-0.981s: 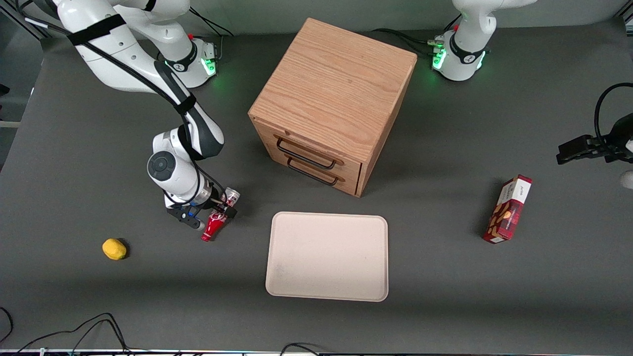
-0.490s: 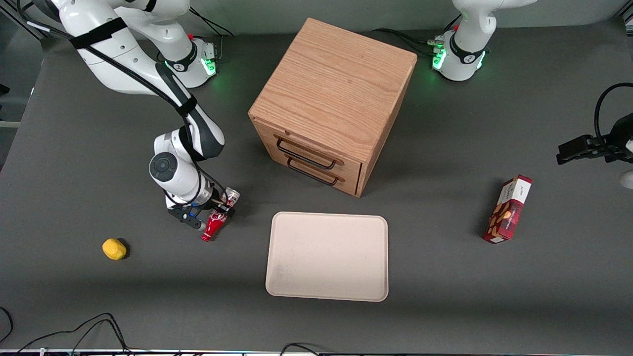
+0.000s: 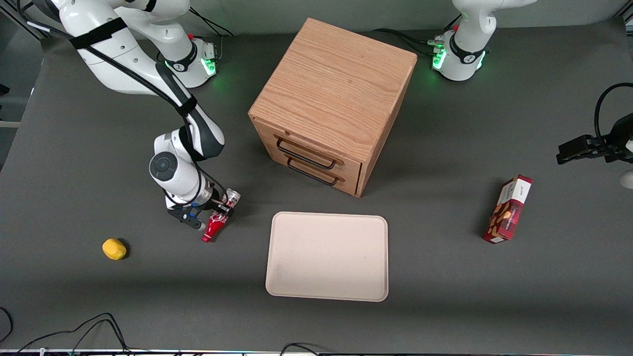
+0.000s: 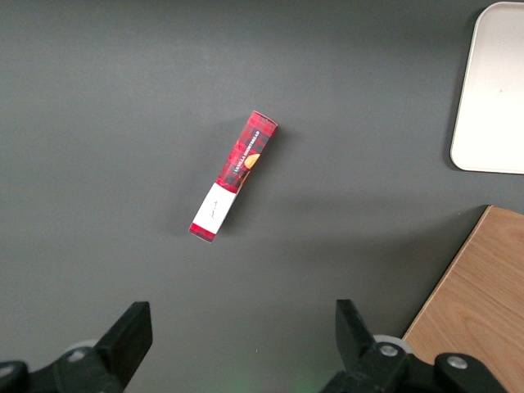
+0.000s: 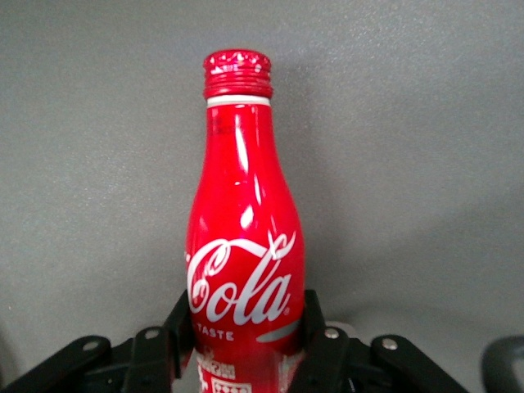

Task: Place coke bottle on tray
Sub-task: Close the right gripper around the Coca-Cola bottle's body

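At the working arm's end of the table, my gripper point(image 3: 211, 216) sits low over the surface with the coke bottle point(image 3: 216, 221) between its fingers. Wrist view confirms it: both fingers point(image 5: 321, 342) press the bottle's point(image 5: 244, 246) lower body, just under the script, closed to bottle width. Bottle is tilted, cap pointing toward the front camera, silver base toward the wooden drawer cabinet point(image 3: 332, 106). I can't tell whether it is off the table or only just touching.

Step, as I read it: grasp made, lift and carry not yet done. Bottle is not on the tray point(image 3: 327, 256); the tray is bare and lies near, toward the parked arm's end from the bottle, with a strip of open table between them.

Next move calls for:
1. Lift enough to clear the tray's low rim.
2. Travel sideways over the strip to the tray's middle.
3. Lower, then release.

Risk: grip is low on a slim, glossy body, so it may swing or slip.

Room: path is open. Cabinet's front corner stands near the tray's edge, so I'd keep the carry on the camera side of it. Lemon point(image 3: 114, 248) and red snack box point(image 3: 508, 208) are well apart from the route.
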`<act>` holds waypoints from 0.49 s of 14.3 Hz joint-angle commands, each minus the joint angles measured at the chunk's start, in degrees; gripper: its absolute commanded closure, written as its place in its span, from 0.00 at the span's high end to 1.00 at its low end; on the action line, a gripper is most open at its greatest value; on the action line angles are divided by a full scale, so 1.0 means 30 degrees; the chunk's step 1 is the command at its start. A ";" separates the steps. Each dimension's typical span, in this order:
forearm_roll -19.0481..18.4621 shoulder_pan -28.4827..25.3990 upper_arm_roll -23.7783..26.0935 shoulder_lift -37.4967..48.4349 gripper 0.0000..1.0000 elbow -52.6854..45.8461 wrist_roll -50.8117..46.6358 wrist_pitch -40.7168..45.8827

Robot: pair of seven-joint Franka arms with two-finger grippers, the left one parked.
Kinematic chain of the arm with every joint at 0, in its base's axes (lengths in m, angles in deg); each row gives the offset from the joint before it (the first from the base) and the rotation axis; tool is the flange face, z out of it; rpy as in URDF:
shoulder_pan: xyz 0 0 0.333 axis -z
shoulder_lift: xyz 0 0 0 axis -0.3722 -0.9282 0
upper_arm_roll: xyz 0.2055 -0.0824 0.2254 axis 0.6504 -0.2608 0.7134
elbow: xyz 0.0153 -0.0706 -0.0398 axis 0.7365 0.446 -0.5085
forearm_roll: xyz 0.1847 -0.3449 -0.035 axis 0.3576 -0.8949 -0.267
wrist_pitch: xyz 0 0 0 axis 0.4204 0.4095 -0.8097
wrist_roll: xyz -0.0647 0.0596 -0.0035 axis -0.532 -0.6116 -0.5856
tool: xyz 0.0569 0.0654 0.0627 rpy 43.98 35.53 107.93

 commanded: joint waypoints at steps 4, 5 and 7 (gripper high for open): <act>-0.0602 0.0057 -0.0033 0.1660 0.00 -0.0194 -0.0574 0.1719; -0.0602 0.0116 -0.0033 0.2362 0.00 -0.0340 -0.0428 0.2773; -0.0573 0.0233 -0.0003 0.4261 0.00 -0.1417 0.0155 0.6770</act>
